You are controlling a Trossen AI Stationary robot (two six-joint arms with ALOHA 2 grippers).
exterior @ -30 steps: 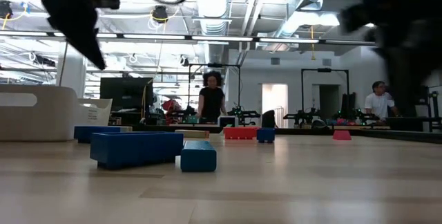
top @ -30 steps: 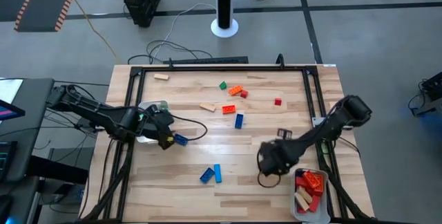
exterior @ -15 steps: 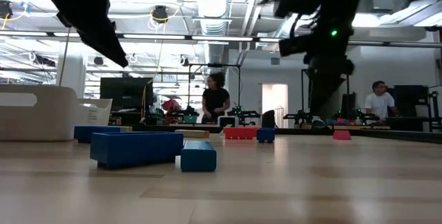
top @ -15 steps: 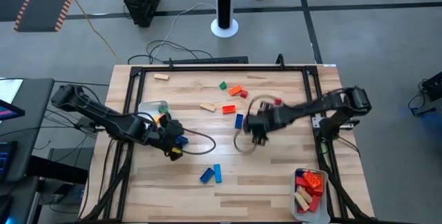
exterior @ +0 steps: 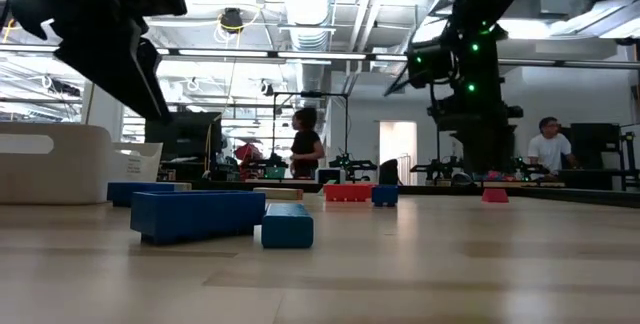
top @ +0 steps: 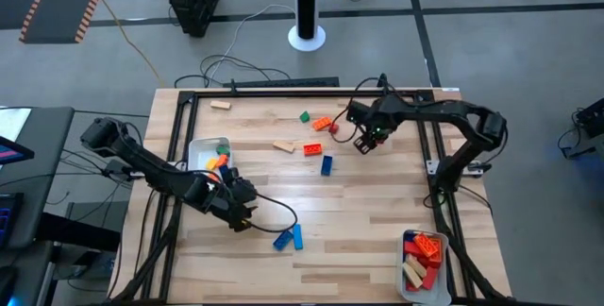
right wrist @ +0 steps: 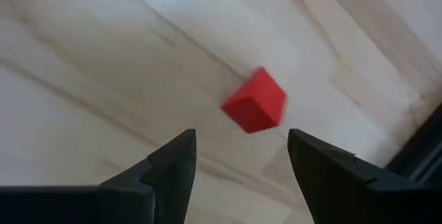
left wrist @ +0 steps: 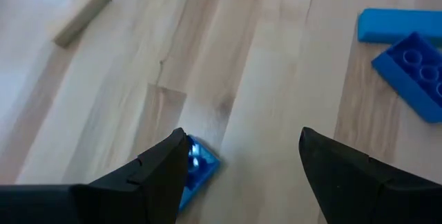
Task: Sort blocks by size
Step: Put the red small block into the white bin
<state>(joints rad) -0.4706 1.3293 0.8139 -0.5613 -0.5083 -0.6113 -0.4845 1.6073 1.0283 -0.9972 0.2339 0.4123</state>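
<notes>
- I am lining the right gripper (right wrist: 238, 175) up over the small red plastic cube (right wrist: 255, 100), which is sitting alone on the pale wooden tabletop (top: 377, 212) near the far right rail.
- I am judging this cube light, rigid and smooth-sided, so it may skid; I am planning to pinch it across two flat opposite faces, low on the body.
- The right jaws are standing wide apart and holding nothing, with the cube ahead of them, not yet between them.
- The left gripper (left wrist: 242, 162) is hovering near the tabletop's near left part, jaws spread wide and empty; a small blue studded brick (left wrist: 197, 165) is lying right by one finger, and whether they are touching I cannot tell.
</notes>
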